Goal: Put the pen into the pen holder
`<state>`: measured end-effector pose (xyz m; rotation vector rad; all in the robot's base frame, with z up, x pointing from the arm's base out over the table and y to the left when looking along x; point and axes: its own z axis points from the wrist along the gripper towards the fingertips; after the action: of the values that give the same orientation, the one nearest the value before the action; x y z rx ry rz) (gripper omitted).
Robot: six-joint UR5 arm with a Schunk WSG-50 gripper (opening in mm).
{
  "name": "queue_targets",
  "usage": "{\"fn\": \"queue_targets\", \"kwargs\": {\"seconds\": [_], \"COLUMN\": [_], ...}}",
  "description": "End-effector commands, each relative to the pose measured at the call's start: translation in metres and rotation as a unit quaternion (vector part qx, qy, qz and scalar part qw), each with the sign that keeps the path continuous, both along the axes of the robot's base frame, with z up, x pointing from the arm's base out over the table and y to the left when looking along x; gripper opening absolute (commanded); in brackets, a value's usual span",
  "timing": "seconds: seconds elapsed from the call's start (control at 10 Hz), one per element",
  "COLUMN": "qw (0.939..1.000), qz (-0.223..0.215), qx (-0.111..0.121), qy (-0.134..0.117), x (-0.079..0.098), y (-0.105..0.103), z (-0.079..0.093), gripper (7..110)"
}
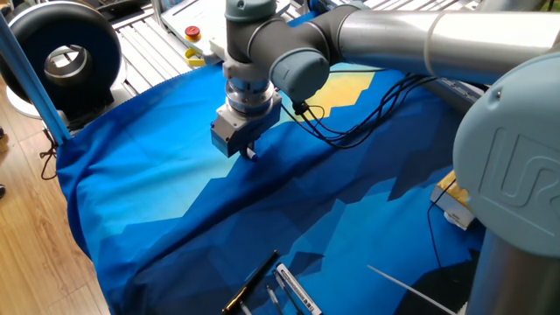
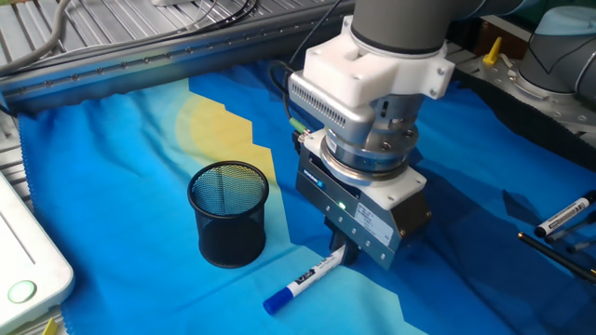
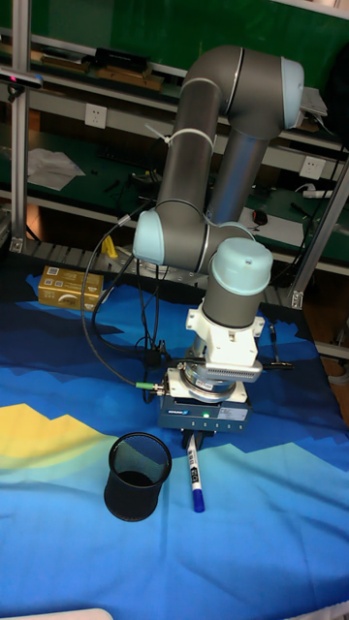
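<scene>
The pen [image 2: 305, 276], white with a blue cap, lies on the blue cloth with its cap pointing to the front left. Its far end sits between the fingers of my gripper [image 2: 341, 253], which stands straight down over it, shut on the pen. The pen holder [image 2: 228, 219], a dark mesh cup, stands upright just to the left, about a hand's width away. In the tall fixed view the pen [image 3: 195, 478] points out from under the gripper [image 3: 191, 445], with the pen holder [image 3: 138, 475] beside it. In one fixed view the gripper [image 1: 249, 153] hides the pen holder and most of the pen.
Other pens [image 2: 564, 217] lie at the cloth's right edge, and the same pens [image 1: 282, 289] show near the front edge in another view. A white box [image 2: 23, 265] sits at the far left. Black cables [image 1: 350, 122] trail across the cloth behind the arm.
</scene>
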<state>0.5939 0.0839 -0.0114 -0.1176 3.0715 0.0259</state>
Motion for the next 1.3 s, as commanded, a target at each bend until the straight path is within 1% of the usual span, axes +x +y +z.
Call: {"fn": "queue_targets", "kwargs": {"seconds": [0.0,0.2,0.4,0.5,0.8,0.9,1.1,1.2], "qw": [1.0000,1.0000,0.9999,0.9999,0.9998,0.9998,0.9997,0.9996], "qz": [-0.005,-0.007,-0.010,-0.010,-0.013,-0.016,-0.016,-0.017], "qx": [0.006,0.005,-0.009,-0.012,-0.008,-0.008,-0.020,-0.023], "qy": [-0.003,-0.003,-0.005,-0.007,-0.013,-0.011,0.001,0.005], "x": [0.002,0.002,0.003,0.003,0.005,0.003,-0.006,-0.010], "y": [0.001,0.000,-0.007,-0.009,-0.010,-0.011,-0.019,-0.020], "z": [0.001,0.004,0.013,0.018,0.037,0.044,0.057,0.063], "gripper": [7,7,7,7,7,7,7,7]}}
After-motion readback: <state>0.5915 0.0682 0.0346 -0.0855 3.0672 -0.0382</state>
